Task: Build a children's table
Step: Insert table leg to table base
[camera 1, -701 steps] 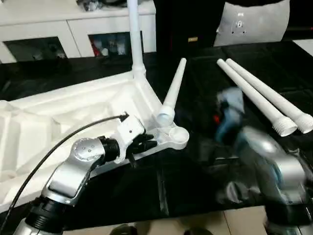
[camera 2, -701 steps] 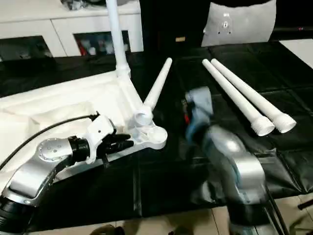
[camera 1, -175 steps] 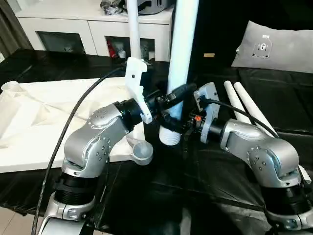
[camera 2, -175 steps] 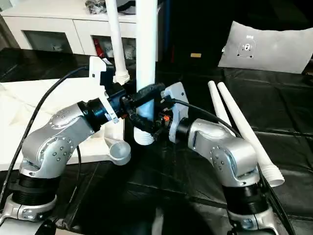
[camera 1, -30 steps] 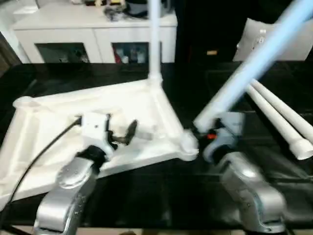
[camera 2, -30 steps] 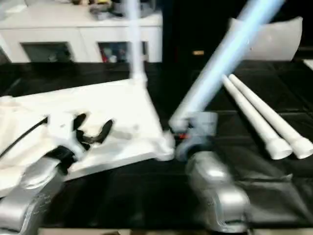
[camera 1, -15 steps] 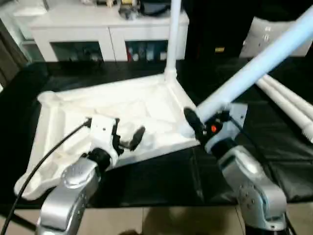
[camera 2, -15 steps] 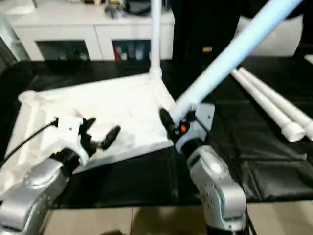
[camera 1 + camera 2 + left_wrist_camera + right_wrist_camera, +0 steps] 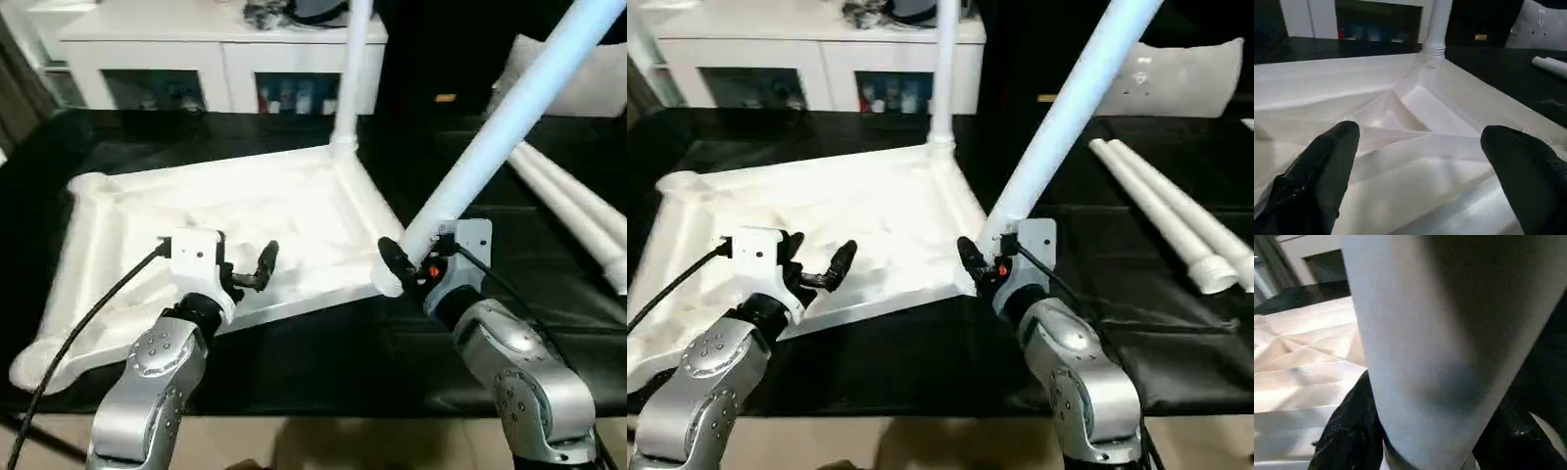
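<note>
Left jaws (image 9: 250,274) spread wide and empty, hovering over the near edge of the upturned table top (image 9: 196,220), which lies on the black bench (image 9: 323,343). Right jaws (image 9: 982,260) closed around the thick end of a slanted leg (image 9: 1073,108), at the top's near right corner socket; the leg leans up and away to the right. Whether its end is seated in the socket is hard to tell, the fingers cover it. Another leg (image 9: 351,69) stands upright in the far corner socket. Two loose legs (image 9: 1161,220) lie side by side on the bench, well to the right of the right jaws.
</note>
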You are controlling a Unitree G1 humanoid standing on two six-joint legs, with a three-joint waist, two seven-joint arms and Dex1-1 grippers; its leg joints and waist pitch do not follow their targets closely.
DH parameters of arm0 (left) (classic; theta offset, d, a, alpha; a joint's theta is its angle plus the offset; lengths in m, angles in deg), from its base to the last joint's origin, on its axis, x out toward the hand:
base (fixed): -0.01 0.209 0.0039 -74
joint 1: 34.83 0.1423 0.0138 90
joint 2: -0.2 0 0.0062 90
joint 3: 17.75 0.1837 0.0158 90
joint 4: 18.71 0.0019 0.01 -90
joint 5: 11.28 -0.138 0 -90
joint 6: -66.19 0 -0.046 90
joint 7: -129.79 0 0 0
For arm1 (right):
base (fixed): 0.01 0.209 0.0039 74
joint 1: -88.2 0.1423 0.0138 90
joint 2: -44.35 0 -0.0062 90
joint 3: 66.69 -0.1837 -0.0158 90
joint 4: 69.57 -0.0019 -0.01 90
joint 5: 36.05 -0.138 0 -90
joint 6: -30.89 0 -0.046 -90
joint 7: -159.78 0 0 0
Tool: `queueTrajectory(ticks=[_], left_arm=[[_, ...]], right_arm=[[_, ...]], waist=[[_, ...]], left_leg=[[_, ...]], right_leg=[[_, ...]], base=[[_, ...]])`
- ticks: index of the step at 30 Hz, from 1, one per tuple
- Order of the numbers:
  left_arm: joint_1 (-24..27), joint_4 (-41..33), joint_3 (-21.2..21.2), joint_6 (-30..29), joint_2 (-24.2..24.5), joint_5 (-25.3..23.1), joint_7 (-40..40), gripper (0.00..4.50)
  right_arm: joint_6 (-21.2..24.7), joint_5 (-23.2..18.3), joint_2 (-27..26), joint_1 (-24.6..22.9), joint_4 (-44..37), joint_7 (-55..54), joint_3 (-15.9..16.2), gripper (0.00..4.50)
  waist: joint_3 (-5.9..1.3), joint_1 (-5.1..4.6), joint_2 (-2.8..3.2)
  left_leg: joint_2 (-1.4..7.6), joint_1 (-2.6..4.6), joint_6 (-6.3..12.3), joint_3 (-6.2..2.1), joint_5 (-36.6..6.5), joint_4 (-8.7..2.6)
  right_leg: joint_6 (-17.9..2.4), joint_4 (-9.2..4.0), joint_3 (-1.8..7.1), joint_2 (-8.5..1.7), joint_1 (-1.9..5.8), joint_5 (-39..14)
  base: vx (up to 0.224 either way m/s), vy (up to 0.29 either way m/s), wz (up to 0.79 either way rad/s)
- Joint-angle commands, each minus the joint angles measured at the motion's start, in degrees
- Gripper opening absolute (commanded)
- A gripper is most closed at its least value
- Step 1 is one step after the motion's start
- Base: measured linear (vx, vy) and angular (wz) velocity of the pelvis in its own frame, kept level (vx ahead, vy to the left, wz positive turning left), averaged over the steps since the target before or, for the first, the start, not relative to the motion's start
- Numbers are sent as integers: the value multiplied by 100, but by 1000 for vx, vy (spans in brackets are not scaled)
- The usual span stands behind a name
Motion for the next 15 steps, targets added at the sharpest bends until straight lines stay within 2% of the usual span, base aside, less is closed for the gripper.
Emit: queueTrajectory(ticks=[1,2,3,4,5,6,7,8,9,10,11,12,13,14,15], left_arm=[[-36,-127,126,11,51,-159,-44,450],[-35,-137,127,-26,55,-157,-36,450],[-50,-137,130,-105,100,-177,-14,450],[-50,-137,130,-105,100,-177,-14,450],[-65,-135,146,-155,160,-207,-16,450],[-78,-138,172,-189,228,-239,-36,450],[-88,-156,169,-211,265,-237,-52,450],[-98,-185,148,-230,276,-218,-87,450],[-104,-217,121,-262,293,-213,-115,450],[-106,-221,110,-264,302,-216,-126,450],[-107,-217,93,-268,302,-202,-135,450],[-105,-211,87,-271,312,-209,-146,450],[-109,-202,102,-263,340,-218,-182,450],[-116,-195,119,-260,372,-220,-210,450],[-114,-212,170,-268,428,-185,-312,450]], right_arm=[[117,-98,-25,-101,-197,-59,-143,191],[96,-97,-40,-132,-230,-49,-132,191],[61,-49,-41,-143,-254,-45,-96,191],[61,-49,-41,-143,-254,-45,-96,191],[53,-23,-45,-157,-278,-41,-61,191],[42,-19,-52,-176,-302,-40,-35,191],[40,-14,-62,-181,-310,-51,-18,191],[54,-20,-70,-177,-323,-90,-10,191],[79,-26,-79,-173,-345,-127,-10,191],[93,-27,-84,-169,-352,-136,-9,191],[99,-20,-80,-167,-349,-134,-2,191],[90,3,-58,-172,-339,-118,17,191],[81,21,-41,-171,-321,-105,33,191],[75,40,-31,-169,-307,-94,46,191],[57,87,11,-155,-283,-61,90,191]], waist=[[-358,-42,-74],[-464,143,-368],[-451,210,-303],[-334,236,-286],[-315,270,-277],[-311,301,-287],[-310,343,-165],[-363,387,159],[-341,344,225],[-438,293,299],[-366,237,259],[-308,341,112],[-242,444,-131],[-117,573,-85],[-94,572,-81]], left_leg=[[588,97,1600,-322,-1119,-594],[-319,-210,1481,304,-1214,643],[-301,-242,1250,310,-1030,804],[-303,-443,789,241,-552,805],[-324,-444,669,211,-476,755],[-326,-408,633,180,-411,663],[-161,-367,832,27,-121,339],[440,-173,1282,-279,-41,-110],[982,-62,1573,-627,-147,-317],[1468,180,1795,-849,-98,-415],[1479,324,2031,-842,251,-446],[1046,186,1632,-605,62,-278],[275,-131,898,-246,-561,38],[124,-9,516,-184,-481,418],[38,-68,475,-152,-379,428]], right_leg=[[-2242,-512,259,-440,106,533],[-2847,-991,433,-629,491,349],[-2684,-972,427,-687,509,167],[-1693,-873,387,-671,534,265],[-1092,-894,388,-658,535,276],[-485,-923,418,-641,527,242],[506,-942,435,-641,538,123],[1331,-1057,229,-652,522,-248],[1318,-721,157,-529,365,-319],[1055,-305,161,-572,195,-282],[467,99,346,-664,-97,-101],[0,-93,588,-766,-112,287],[268,-643,803,-1015,256,-373],[704,-1021,855,-1104,133,-3028],[880,-1070,826,-945,185,-3948]], base=[[49,-232,7],[46,-238,6],[46,-238,6],[36,-238,-8],[11,-191,-8],[11,-191,-8],[-22,-162,0],[-29,-122,-1],[-29,-122,-1],[-5,-71,0],[-17,-63,9],[-17,-63,9],[-52,-63,13],[-76,-62,3],[-76,-62,3]])
